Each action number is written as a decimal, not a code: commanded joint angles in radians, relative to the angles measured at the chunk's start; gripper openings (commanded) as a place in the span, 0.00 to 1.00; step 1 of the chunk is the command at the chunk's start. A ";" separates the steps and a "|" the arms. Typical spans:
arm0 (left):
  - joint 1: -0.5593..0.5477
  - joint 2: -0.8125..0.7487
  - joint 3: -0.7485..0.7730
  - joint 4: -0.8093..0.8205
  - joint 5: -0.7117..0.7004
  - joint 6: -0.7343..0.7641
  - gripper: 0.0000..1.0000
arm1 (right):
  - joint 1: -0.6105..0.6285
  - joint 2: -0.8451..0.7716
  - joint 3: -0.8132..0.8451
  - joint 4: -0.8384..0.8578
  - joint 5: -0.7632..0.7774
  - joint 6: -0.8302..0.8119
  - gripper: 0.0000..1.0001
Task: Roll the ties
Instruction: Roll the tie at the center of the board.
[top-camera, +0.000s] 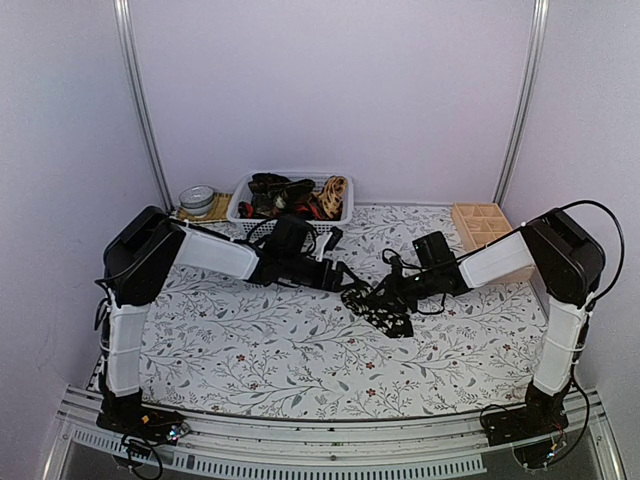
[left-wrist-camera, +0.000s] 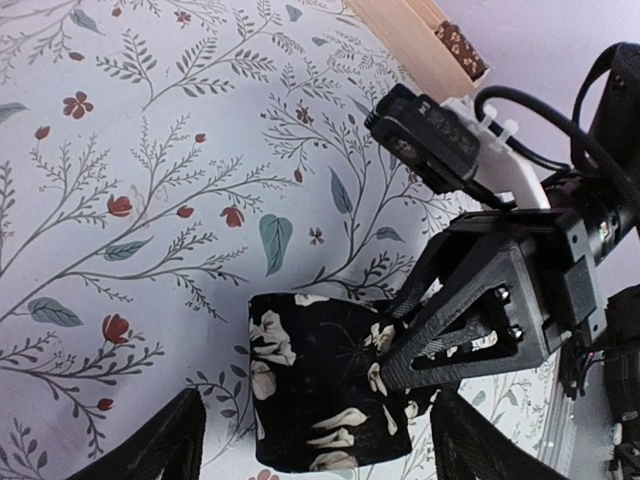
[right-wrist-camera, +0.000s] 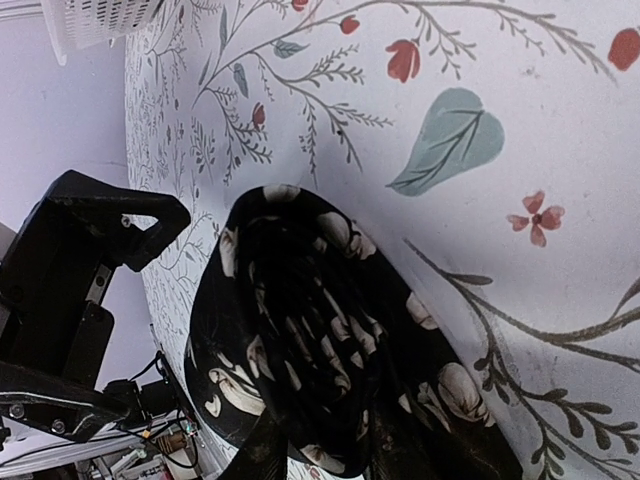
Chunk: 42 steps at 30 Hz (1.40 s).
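Note:
One of the ties, a black one with pale flowers (top-camera: 385, 312), lies mid-table, partly wound into a roll (left-wrist-camera: 320, 380). In the right wrist view the coil (right-wrist-camera: 320, 340) stands on edge and its flat tail runs off to the lower right. My right gripper (top-camera: 395, 292) reaches in from the right and is shut on the roll (right-wrist-camera: 350, 440); one of its fingers (left-wrist-camera: 470, 330) overlaps the roll's side. My left gripper (top-camera: 345, 278) is open, a fingertip on each side of the roll (left-wrist-camera: 320, 450), not touching it. More ties (top-camera: 290, 195) fill the basket.
A white basket (top-camera: 240, 208) stands at the back centre, with stacked round bowls (top-camera: 198, 200) to its left. A wooden divided box (top-camera: 480, 225) sits at the back right. A floral cloth (top-camera: 250, 350) covers the table. The two grippers are close together.

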 joint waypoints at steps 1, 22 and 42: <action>0.022 0.042 -0.020 0.059 0.112 -0.063 0.78 | 0.010 0.074 0.002 -0.009 0.030 -0.008 0.26; 0.037 -0.138 -0.022 -0.243 0.029 0.958 0.99 | 0.009 0.088 0.017 -0.030 0.039 -0.028 0.26; -0.042 0.037 0.081 -0.272 -0.078 1.115 0.76 | 0.010 0.094 0.021 -0.033 0.039 -0.026 0.26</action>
